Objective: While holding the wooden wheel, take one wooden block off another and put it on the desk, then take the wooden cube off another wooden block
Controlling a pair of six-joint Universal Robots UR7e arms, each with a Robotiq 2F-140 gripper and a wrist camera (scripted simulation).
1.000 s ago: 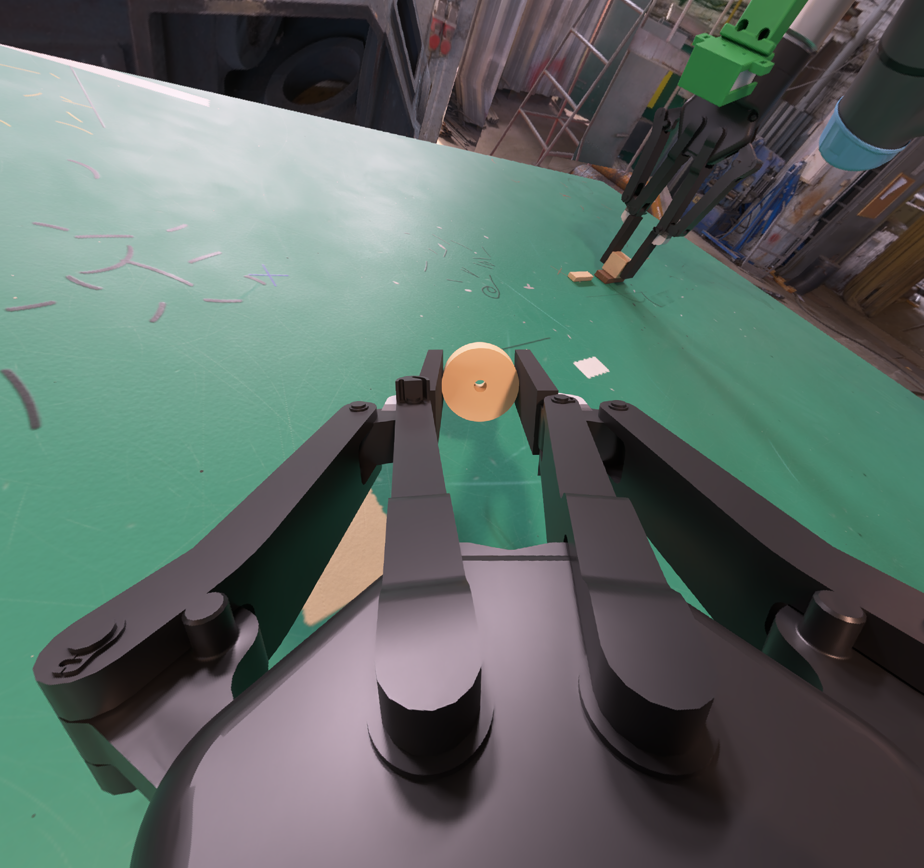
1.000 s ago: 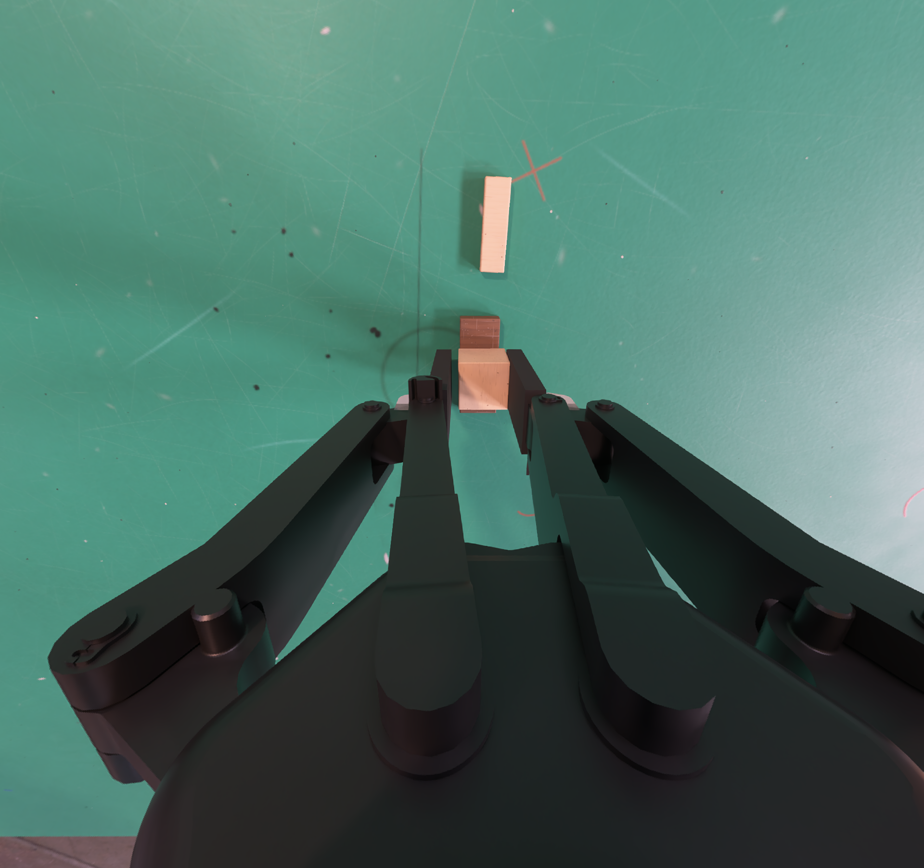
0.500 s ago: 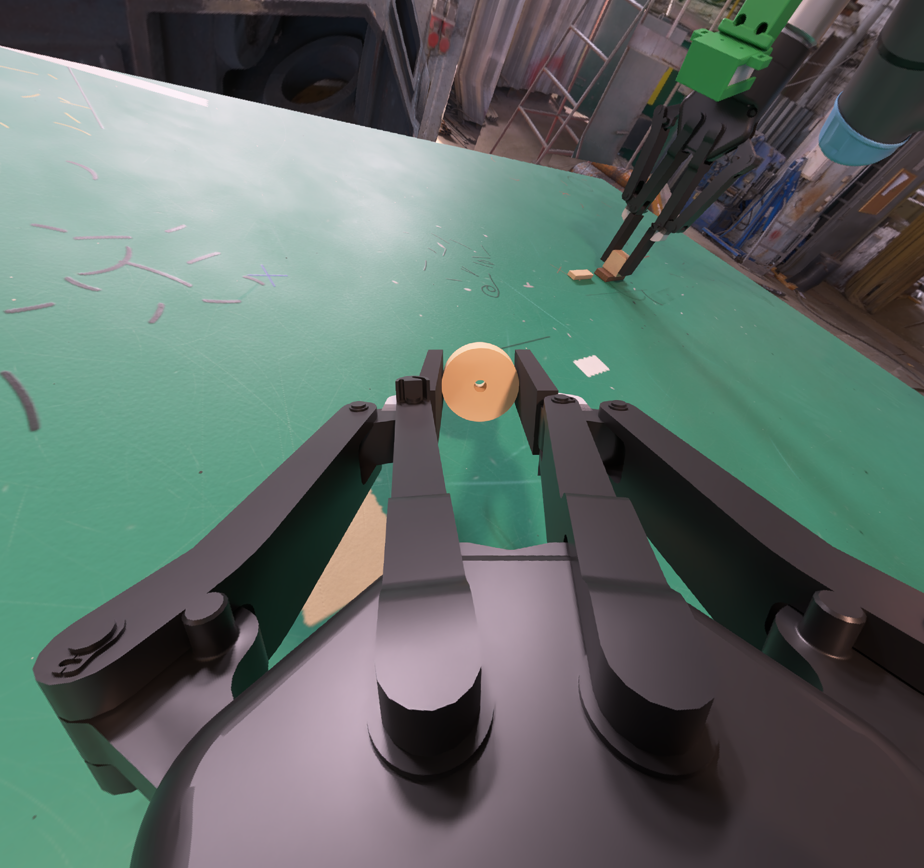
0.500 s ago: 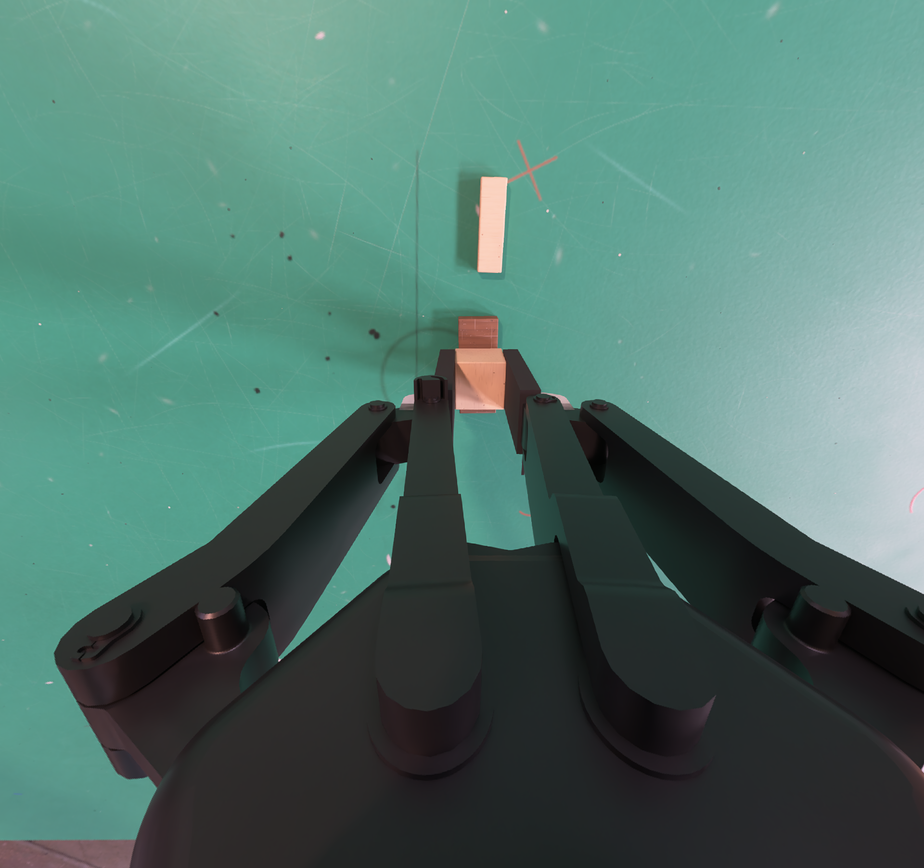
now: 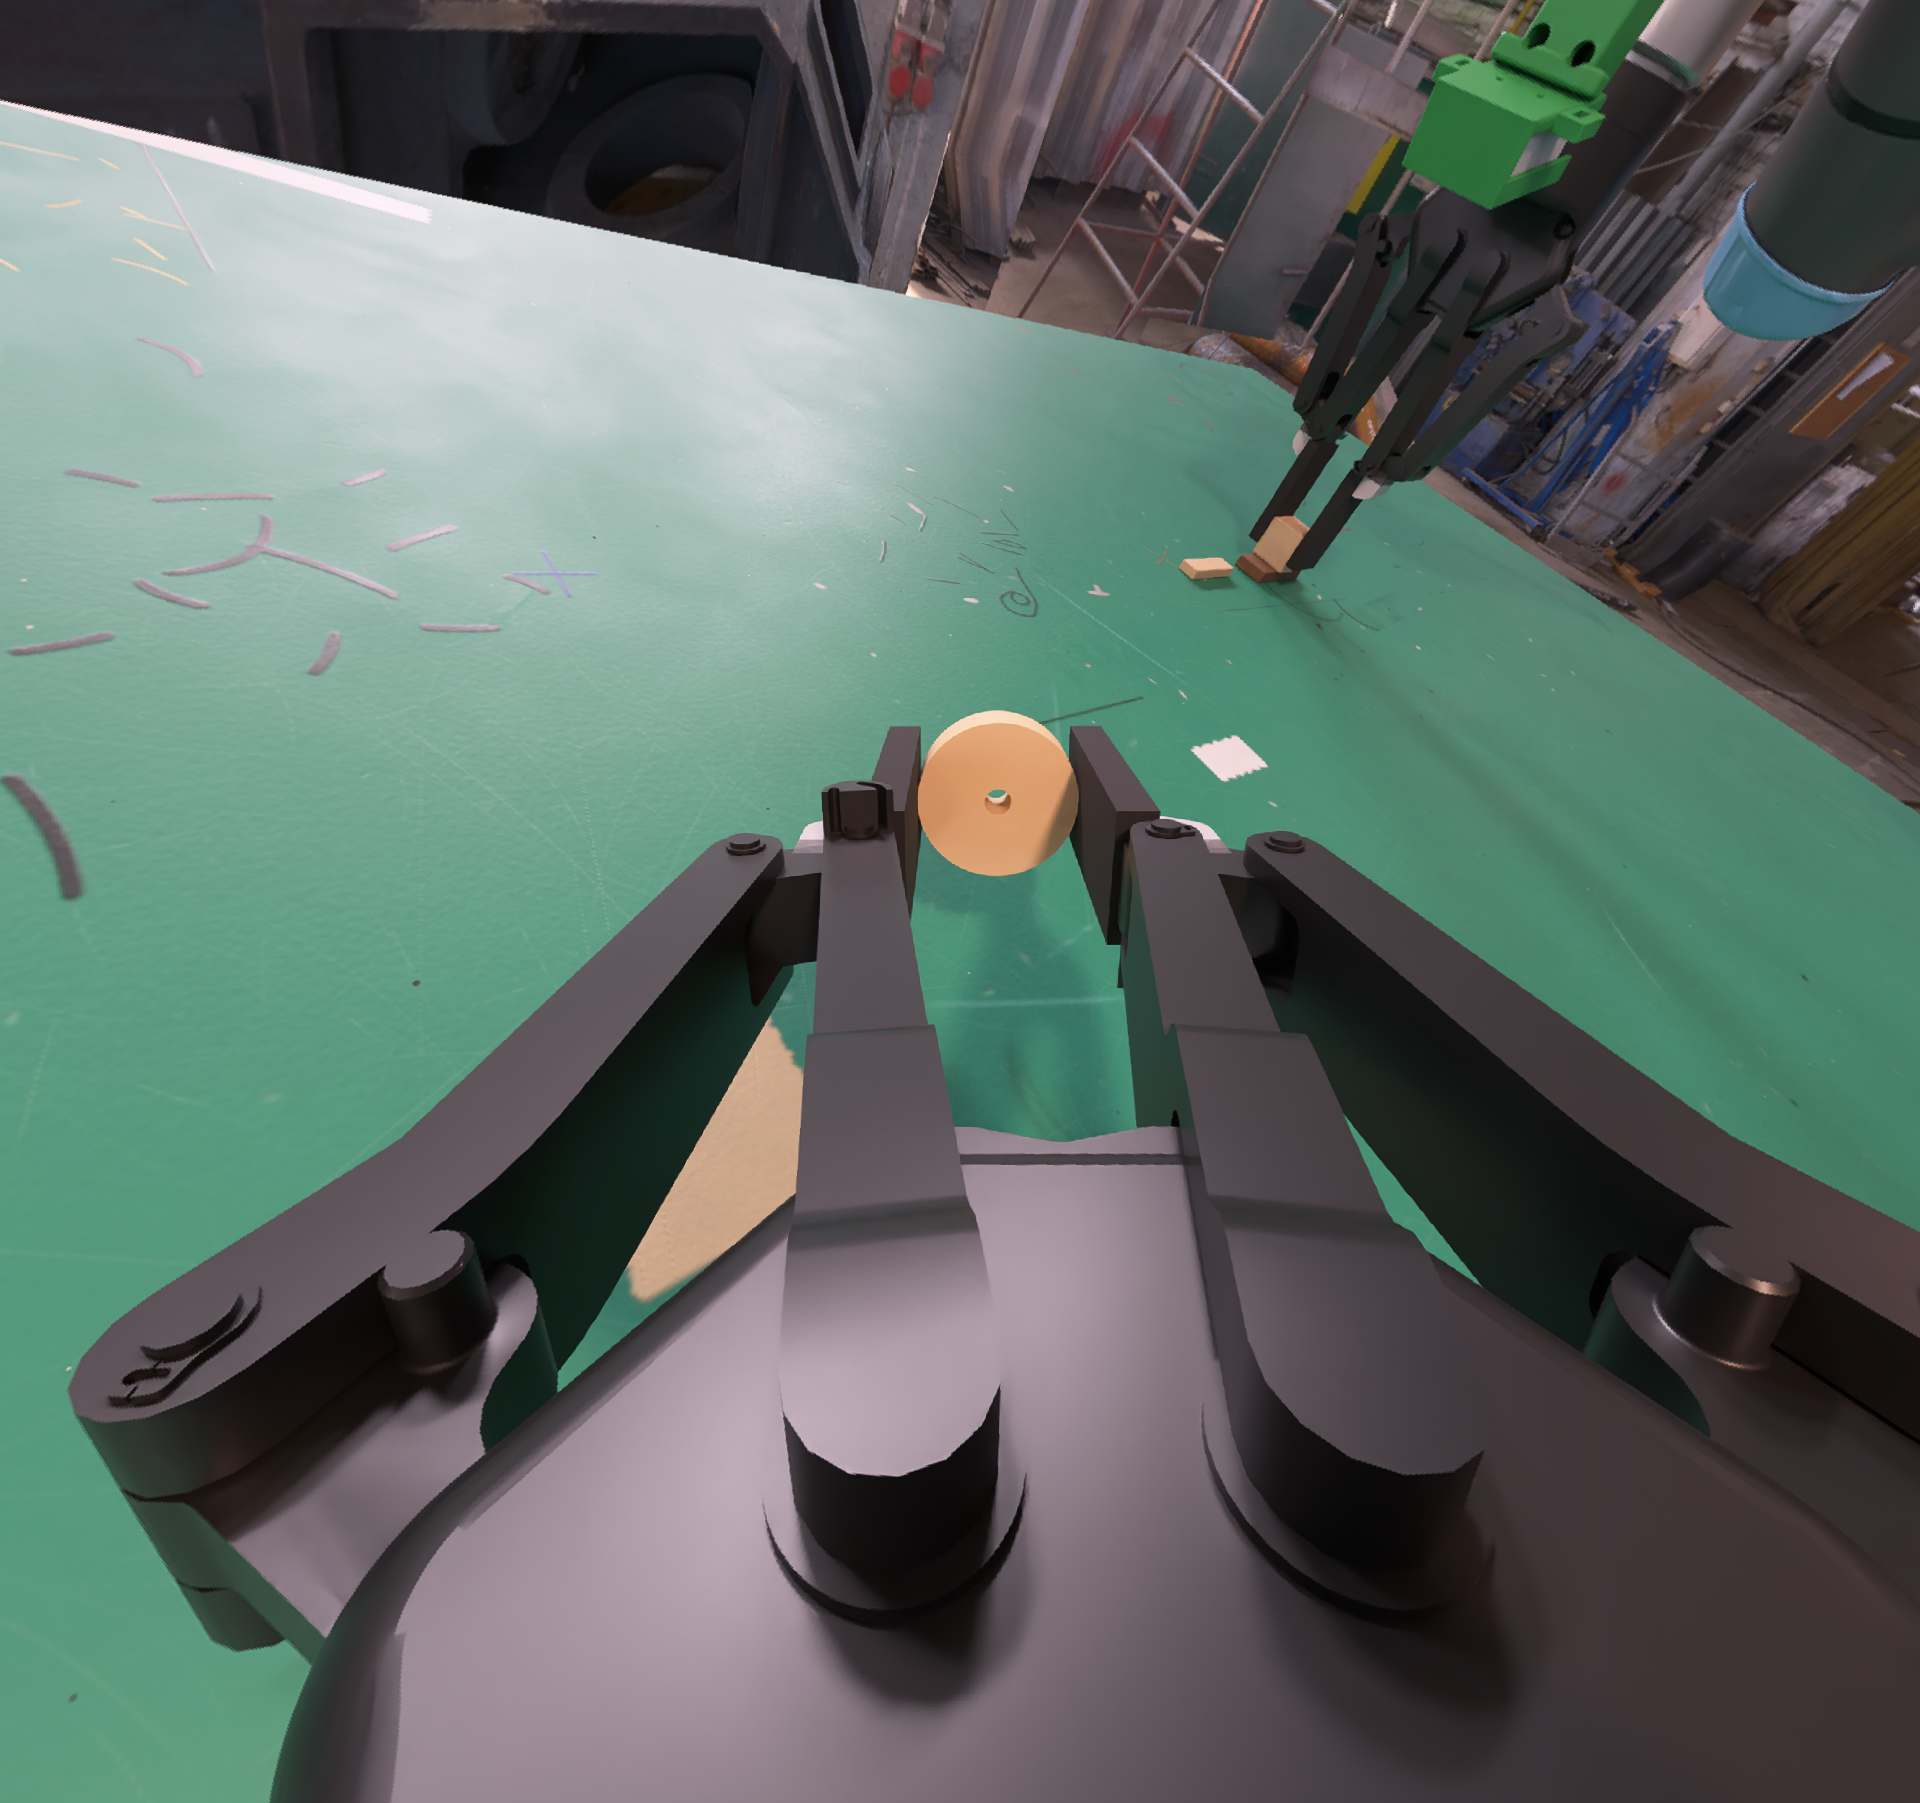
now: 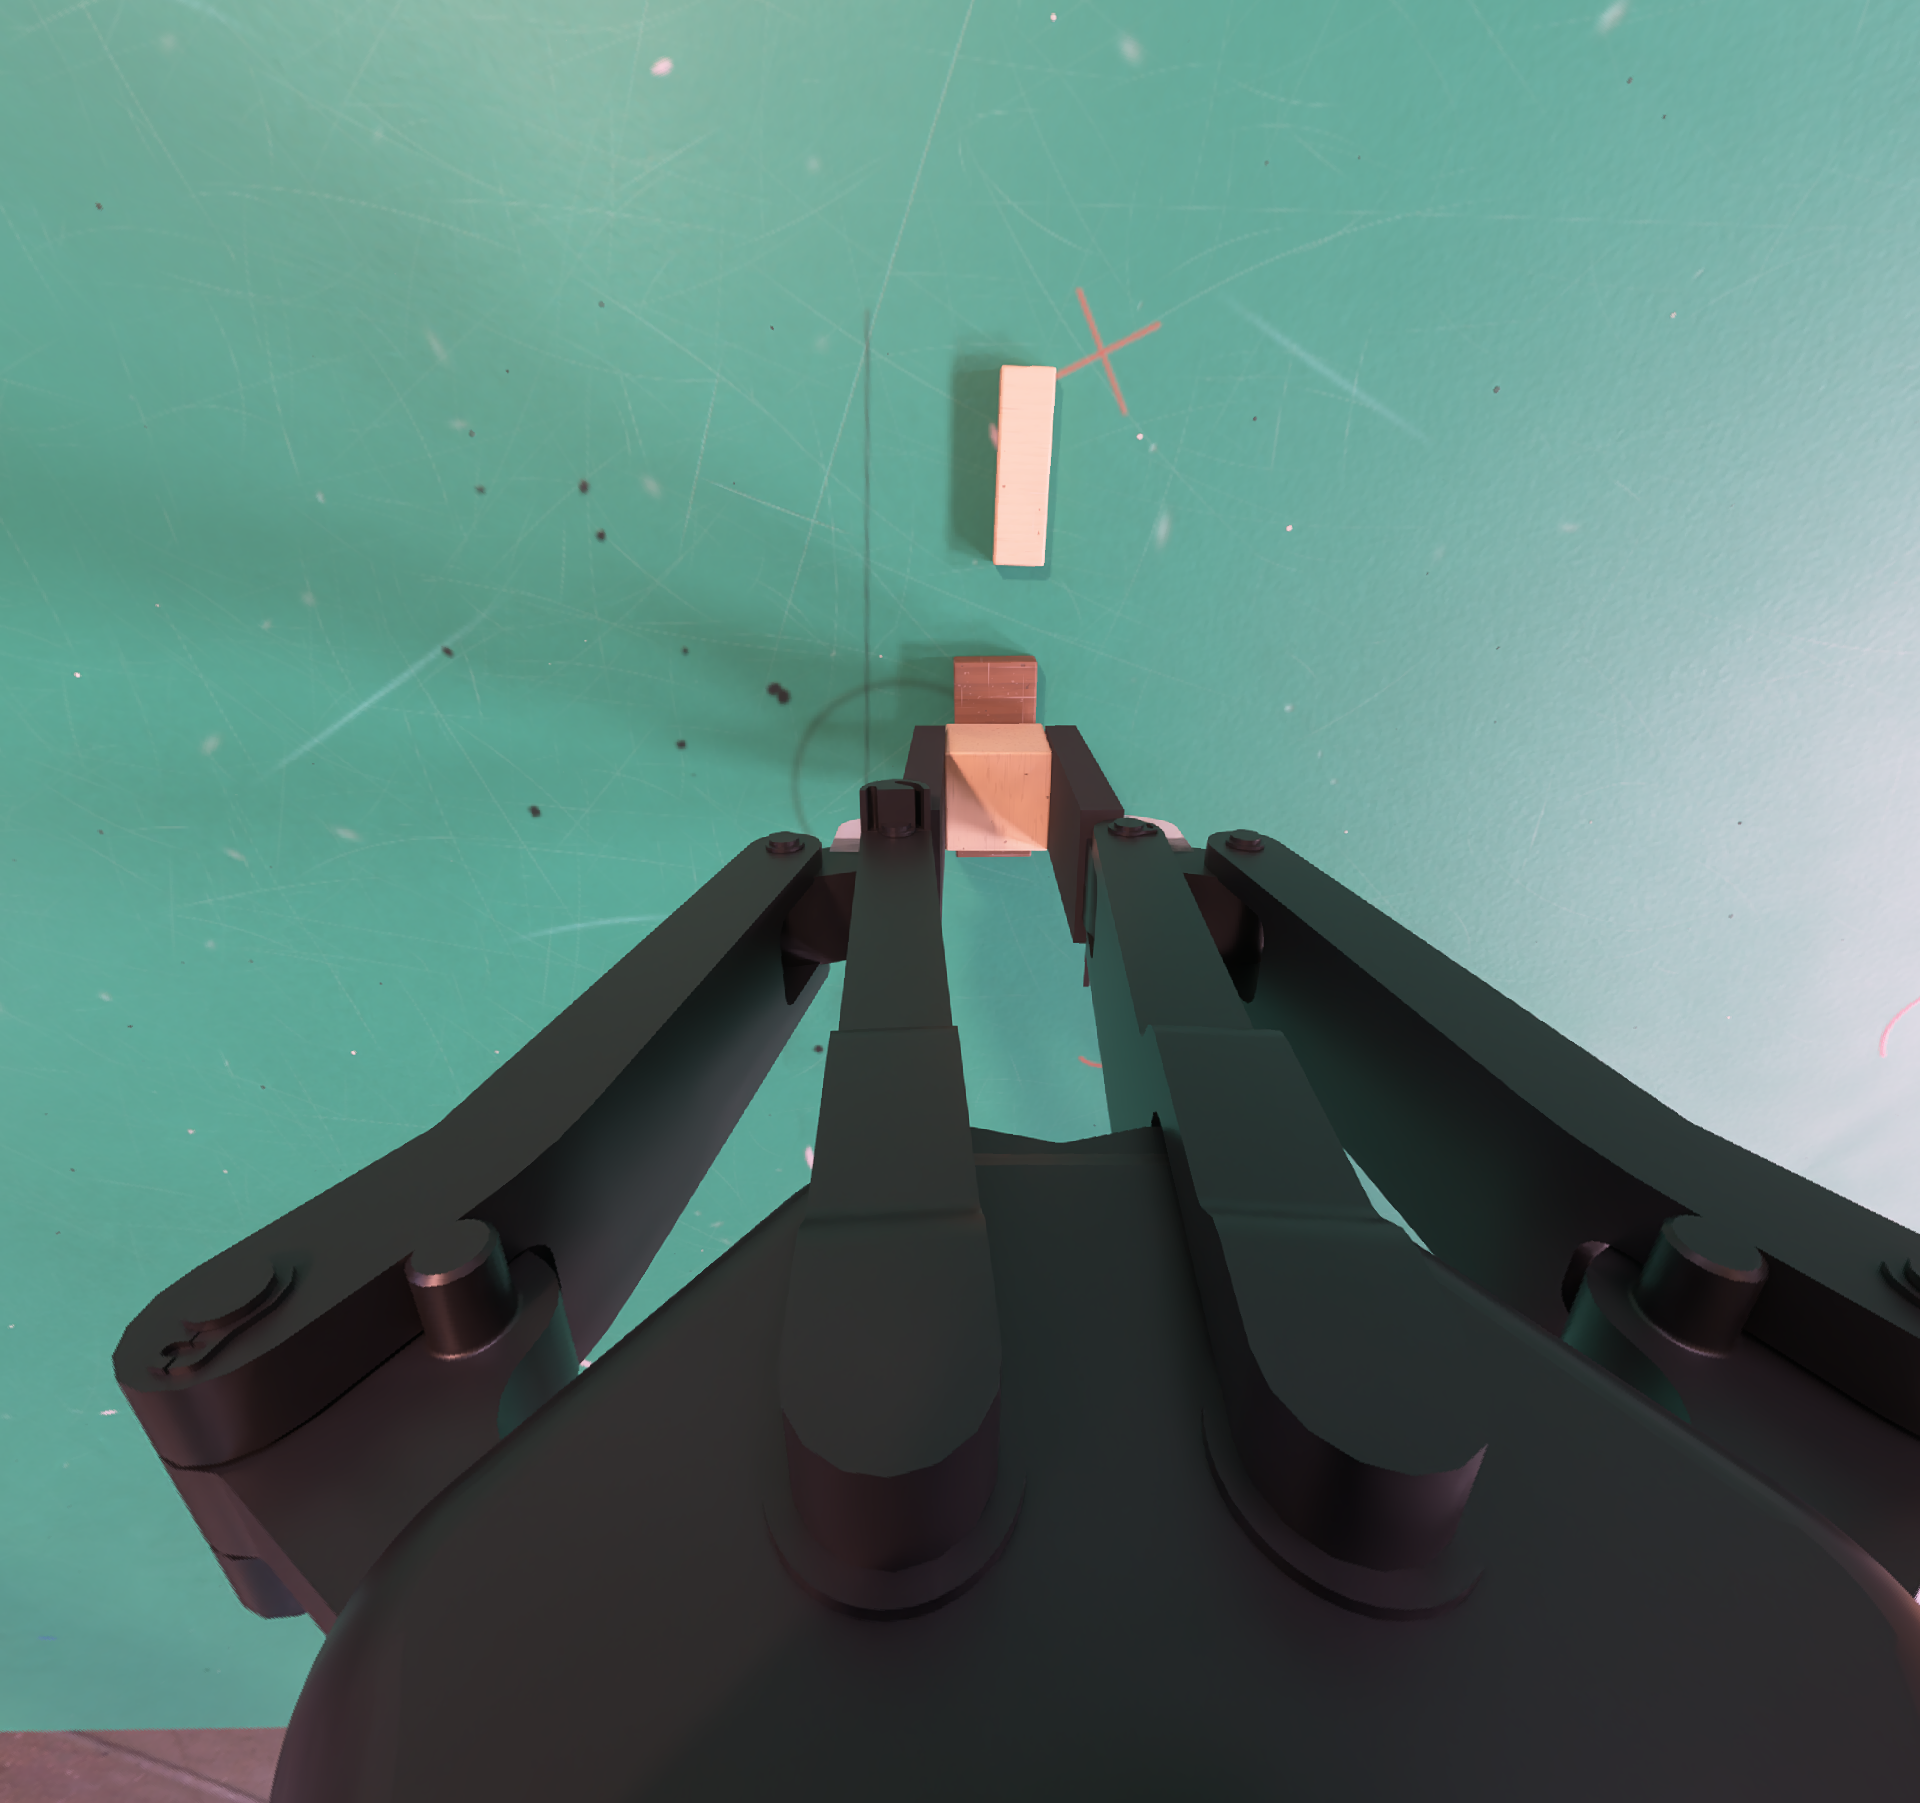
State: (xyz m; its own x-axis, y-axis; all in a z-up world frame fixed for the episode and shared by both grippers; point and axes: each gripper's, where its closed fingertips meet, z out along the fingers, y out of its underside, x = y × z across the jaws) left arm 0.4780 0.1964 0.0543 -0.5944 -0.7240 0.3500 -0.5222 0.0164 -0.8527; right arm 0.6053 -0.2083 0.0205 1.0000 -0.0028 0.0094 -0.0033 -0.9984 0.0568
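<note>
The left gripper (image 5: 995, 789) clamps the round tan wooden wheel (image 5: 995, 793) above the green desk (image 5: 520, 818). The right gripper (image 6: 995, 789) grips the pale wooden cube (image 6: 995, 785) just above the dark brown wooden block (image 6: 994, 688); beyond that block lies the pale flat wooden block (image 6: 1023, 465).

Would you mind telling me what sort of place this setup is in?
Probably a factory or workshop hall: beyond the green desk stand a dark steel machine frame, metal ladders and corrugated wall panels.
</note>
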